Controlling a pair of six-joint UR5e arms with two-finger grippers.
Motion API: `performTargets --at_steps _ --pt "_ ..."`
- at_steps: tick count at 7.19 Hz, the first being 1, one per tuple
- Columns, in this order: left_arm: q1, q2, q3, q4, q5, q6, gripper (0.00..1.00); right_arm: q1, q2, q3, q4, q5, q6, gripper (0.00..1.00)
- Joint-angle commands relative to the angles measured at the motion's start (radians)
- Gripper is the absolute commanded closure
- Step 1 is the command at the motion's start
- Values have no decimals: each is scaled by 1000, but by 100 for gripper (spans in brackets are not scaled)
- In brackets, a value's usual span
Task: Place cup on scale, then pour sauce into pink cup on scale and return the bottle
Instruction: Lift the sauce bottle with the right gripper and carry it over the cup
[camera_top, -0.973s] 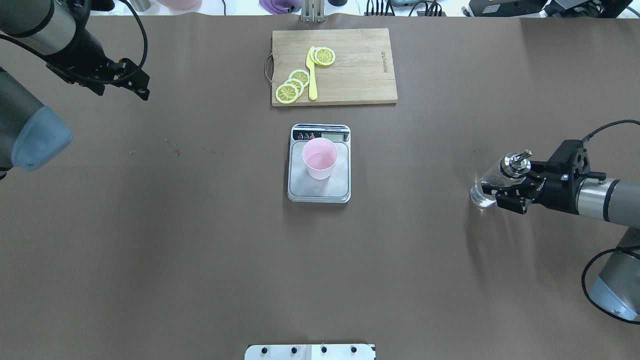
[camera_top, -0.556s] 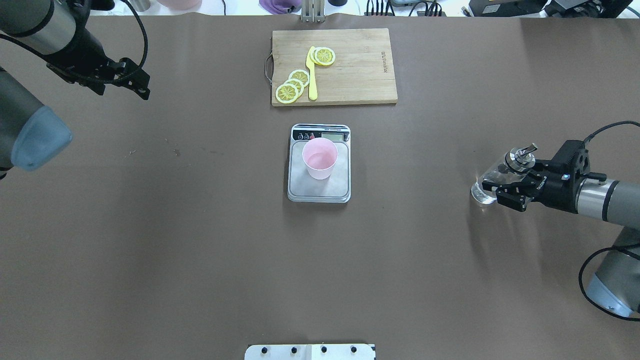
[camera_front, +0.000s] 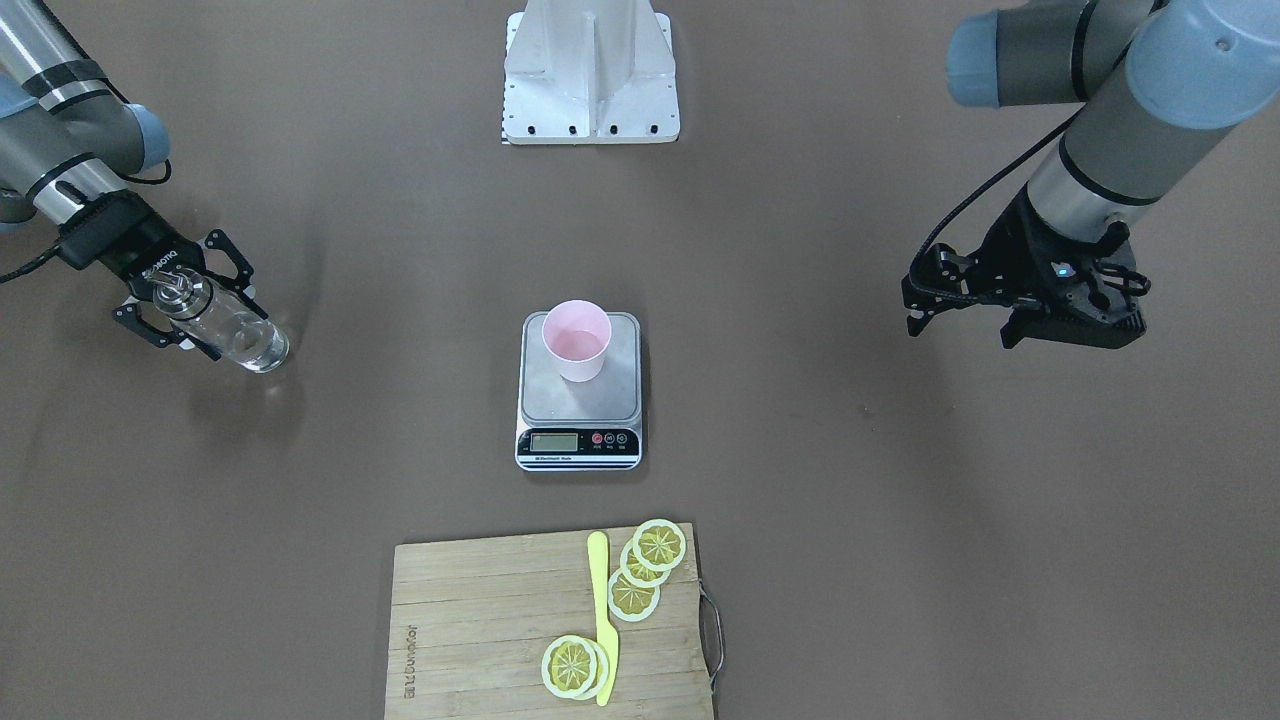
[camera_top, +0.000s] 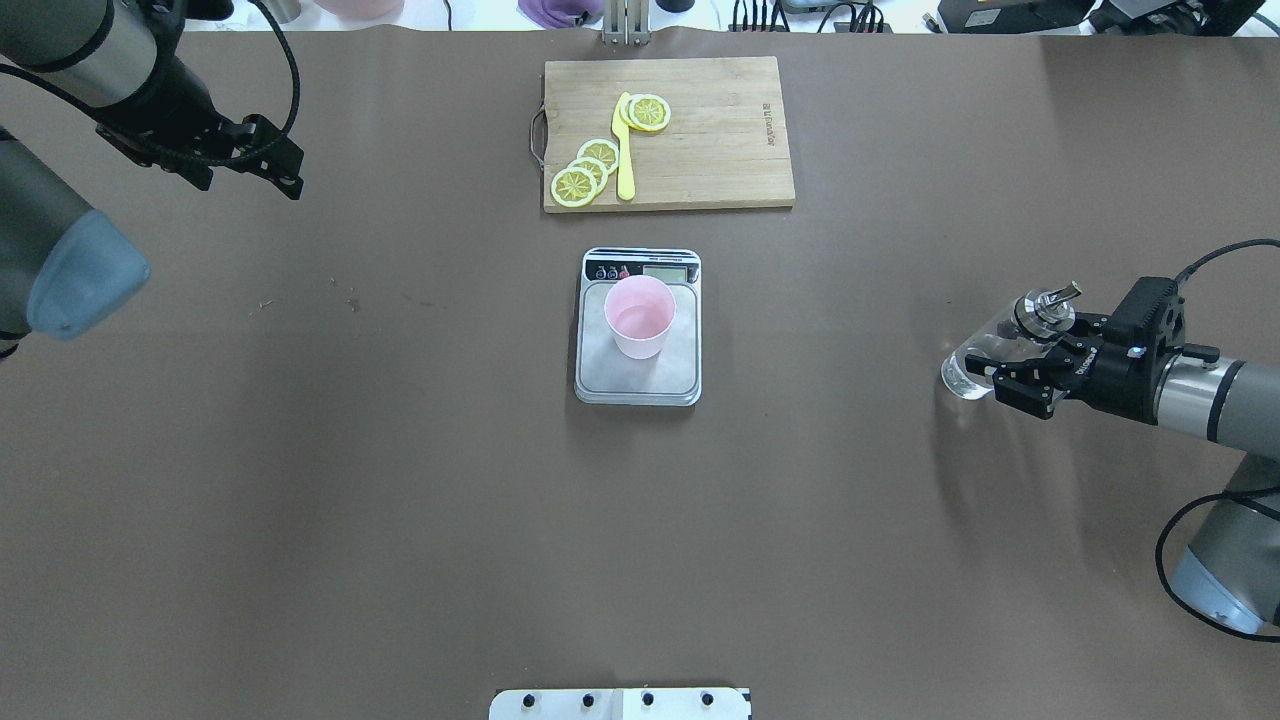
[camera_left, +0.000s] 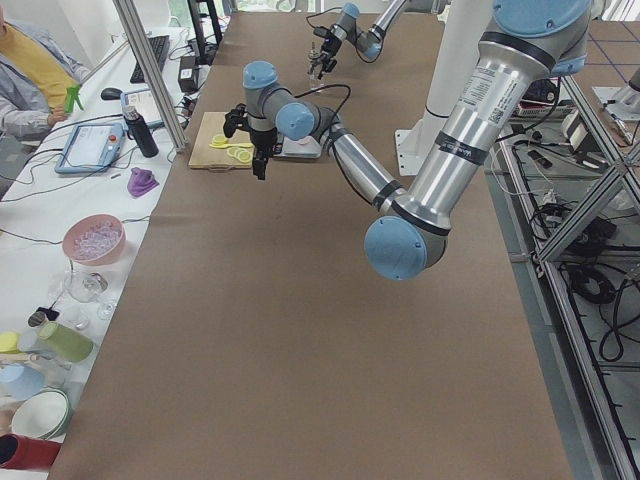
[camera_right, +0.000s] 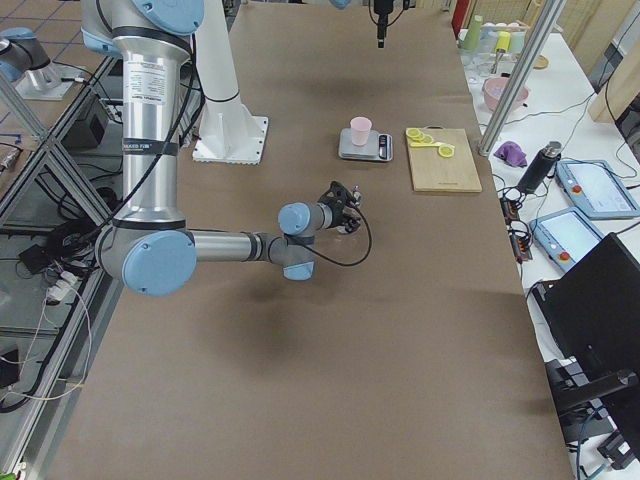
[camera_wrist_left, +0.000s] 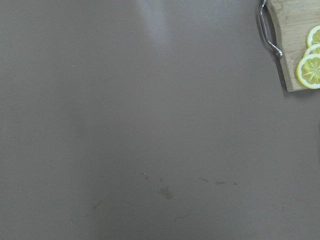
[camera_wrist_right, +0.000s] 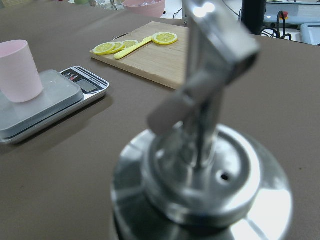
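Left gripper (camera_top: 292, 172) of mine hangs over the far left corner of the matte brown worktop (camera_top: 400, 520), black fingers apart, holding nothing. At mid-worktop the smooth, pale pink tapered cup (camera_top: 640, 317) stands upright on the flat rectangular scale (camera_top: 640, 385), on its brushed steel platform. Near the right edge, my right gripper (camera_front: 218, 318) is closed on the clear cylindrical glass bottle (camera_top: 985, 350) with its silver collar and thin spout.

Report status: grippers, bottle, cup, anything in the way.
Right gripper closed on bottle; bottle standing on table. Left gripper empty, off to the side. Cup on scale. Nothing in the way.
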Motion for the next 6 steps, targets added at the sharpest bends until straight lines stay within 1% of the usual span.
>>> performTargets --at_steps 1,2,3,4,5,6 --pt "-2 -6 -2 13 0 1 2 -1 19 7 -22 -5 -3 100" --pt "-4 -3 0 13 0 5 3 -1 41 16 -76 -3 -13 100" --pt "-4 -1 0 13 0 8 3 -1 73 71 -220 -5 -77 100" --pt "-5 2 0 13 5 17 2 -1 97 192 -435 -38 -114 100" --pt "-8 3 0 12 14 20 2 -33 105 299 -624 -90 -118 100" --pt "-15 6 1 13 15 81 2 -88 142 370 -786 -176 -130 100"
